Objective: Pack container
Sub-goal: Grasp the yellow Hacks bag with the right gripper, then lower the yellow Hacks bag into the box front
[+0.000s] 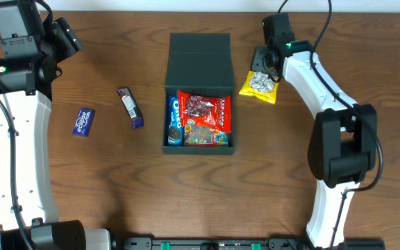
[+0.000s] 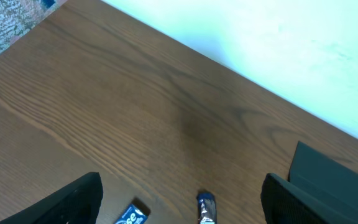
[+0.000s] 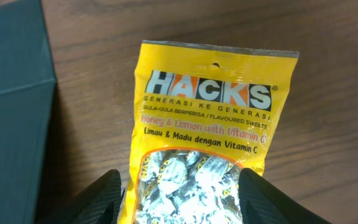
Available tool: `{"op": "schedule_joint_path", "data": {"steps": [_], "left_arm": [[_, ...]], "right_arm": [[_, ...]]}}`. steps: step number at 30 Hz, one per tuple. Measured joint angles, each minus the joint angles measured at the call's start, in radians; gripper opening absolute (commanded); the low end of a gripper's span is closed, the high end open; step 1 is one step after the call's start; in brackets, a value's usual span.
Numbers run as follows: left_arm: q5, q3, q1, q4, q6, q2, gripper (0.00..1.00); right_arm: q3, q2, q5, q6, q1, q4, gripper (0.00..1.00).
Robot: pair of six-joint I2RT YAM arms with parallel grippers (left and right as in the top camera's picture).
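Note:
The dark teal container (image 1: 198, 146) lies open mid-table, its flap lid (image 1: 200, 55) folded back. Inside are a blue Oreo packet (image 1: 174, 119) and a red snack bag (image 1: 205, 114). A yellow Hacks sweets bag (image 1: 259, 87) lies flat on the table just right of the container. My right gripper (image 1: 266, 66) hovers over that bag; in the right wrist view the gripper (image 3: 185, 205) is open, with one finger on each side of the bag (image 3: 204, 118). My left gripper (image 1: 64, 38) stays at the far left, and in its wrist view it (image 2: 182, 211) is open and holds nothing.
A small blue Oreo packet (image 1: 83, 121) and a purple-blue bar (image 1: 130, 106) lie left of the container. Both show between the left fingers as the packet (image 2: 131, 214) and the bar (image 2: 206, 208). A container corner (image 2: 334, 171) and the table's far edge are in view.

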Motion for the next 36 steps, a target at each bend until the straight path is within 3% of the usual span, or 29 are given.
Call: {"op": "schedule_joint_path", "data": {"steps": [11, 16, 23, 27, 36], "left_arm": [[0.0, 0.0, 0.0, 0.001, 0.0, 0.0, 0.83], [0.0, 0.0, 0.0, 0.002, 0.0, 0.0, 0.83], [0.0, 0.0, 0.0, 0.003, 0.0, 0.0, 0.83], [0.0, 0.0, 0.0, 0.003, 0.0, 0.0, 0.83], [0.0, 0.0, 0.0, 0.005, 0.0, 0.0, 0.83]], "right_arm": [[0.0, 0.097, 0.011, 0.096, 0.001, -0.005, 0.61], [0.006, 0.101, 0.02, 0.107, 0.001, -0.028, 0.37], [0.019, 0.101, 0.029, 0.11, 0.001, -0.04, 0.18], [0.034, 0.101, 0.034, 0.09, 0.001, -0.068, 0.01], [0.045, 0.046, 0.01, -0.093, 0.002, -0.154, 0.01]]}}
